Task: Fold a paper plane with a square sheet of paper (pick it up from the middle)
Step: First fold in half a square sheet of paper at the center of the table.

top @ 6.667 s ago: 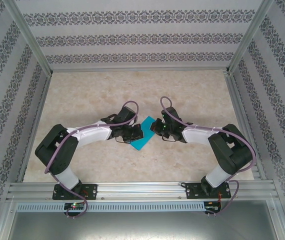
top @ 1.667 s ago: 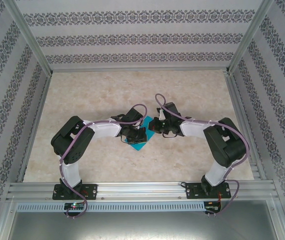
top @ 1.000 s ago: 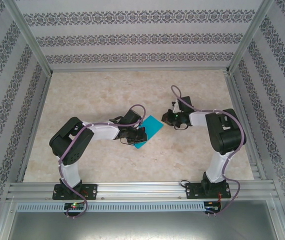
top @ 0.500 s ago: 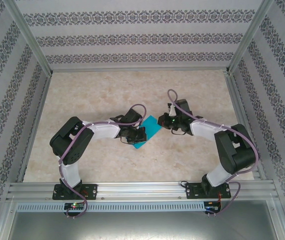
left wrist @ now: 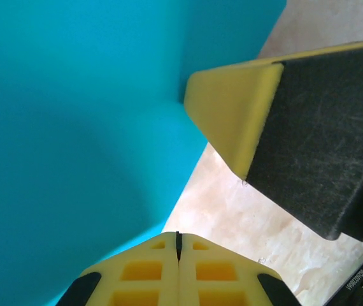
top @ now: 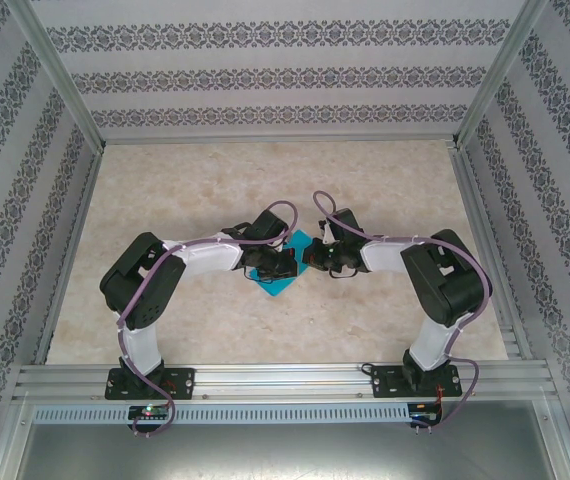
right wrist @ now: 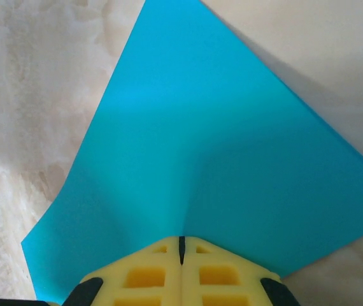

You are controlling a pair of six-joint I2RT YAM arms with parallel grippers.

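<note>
The blue paper (right wrist: 220, 146) lies on the table (right wrist: 28, 95), near the middle, and both arms bend in toward it from the two sides. The left claw (left wrist: 178, 237) is shut tight, its two yellow tips pressed together with just a thin dark line between them. Its tips sit right at the edge of the paper, where the blue meets the pale table. The right claw (right wrist: 181, 241) is shut tight too, and its tips also sit at an edge of the paper. I cannot tell if either claw has the paper pinched between its tips or just pushes down on it. From the top, the two claws are very close to each other, almost nose to nose, with the paper under and between them, and a blue corner sticks out on the near side. In the left wrist view, one finger (left wrist: 232, 121) of the right claw comes in from the right. It is yellow at the tip and black along the side, and the tip touches the paper. The paper does not lie fully flat. A soft fold line runs up from the right claw's tips, and the blue is lighter on one side of it and darker on the other.
</note>
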